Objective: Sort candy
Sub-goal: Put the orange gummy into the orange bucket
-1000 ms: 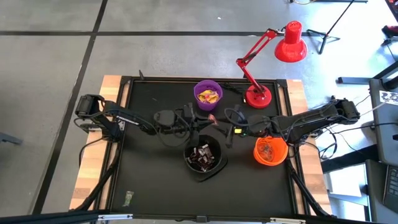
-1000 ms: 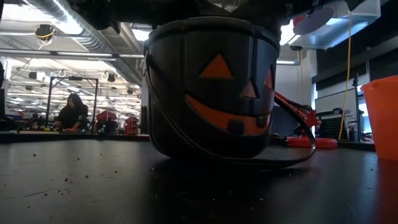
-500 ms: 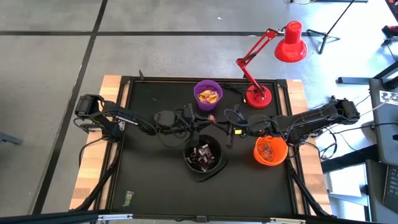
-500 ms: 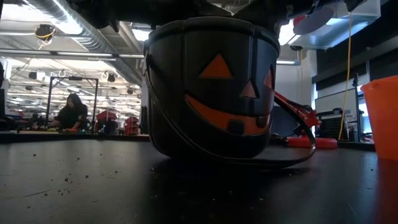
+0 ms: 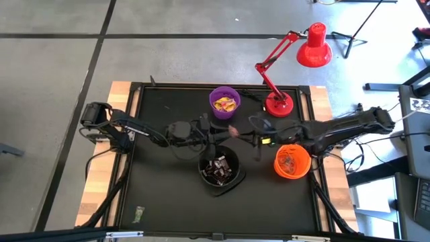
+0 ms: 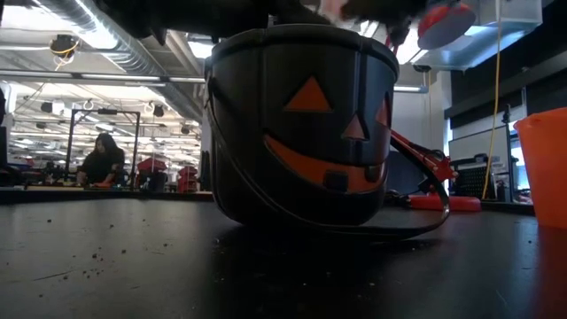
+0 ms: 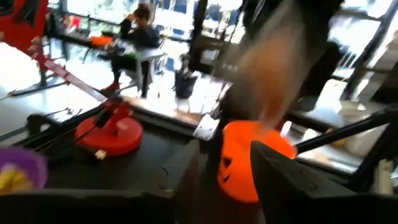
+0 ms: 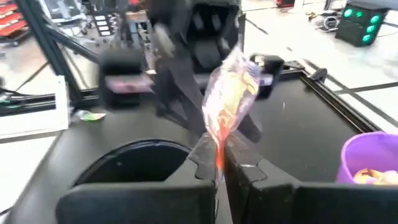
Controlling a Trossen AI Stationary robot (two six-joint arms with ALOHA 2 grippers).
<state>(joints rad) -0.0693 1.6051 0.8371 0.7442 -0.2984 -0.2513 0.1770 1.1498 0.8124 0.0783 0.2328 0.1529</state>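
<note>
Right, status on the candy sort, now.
Right tool shut on a reddish candy, above the black bowl. Left tool open beside it. Orange bowl near; nothing in the way.

Grey concrete floor (image 5: 60, 60) is stretching around the table (image 5: 161, 195), with dark seams (image 5: 101, 35) crossing it. A red lamp (image 5: 295, 60) is standing at the table's far edge. Across the room, a person (image 6: 102, 159) is sitting at a long bench (image 6: 53, 188). Ducts (image 6: 97, 35) and pipes are running under the ceiling, and strip lights (image 6: 102, 37) are glowing. A yellow cable (image 6: 494, 97) is hanging down on the right. Wood edging (image 5: 94, 181) is showing along the table's sides.
</note>
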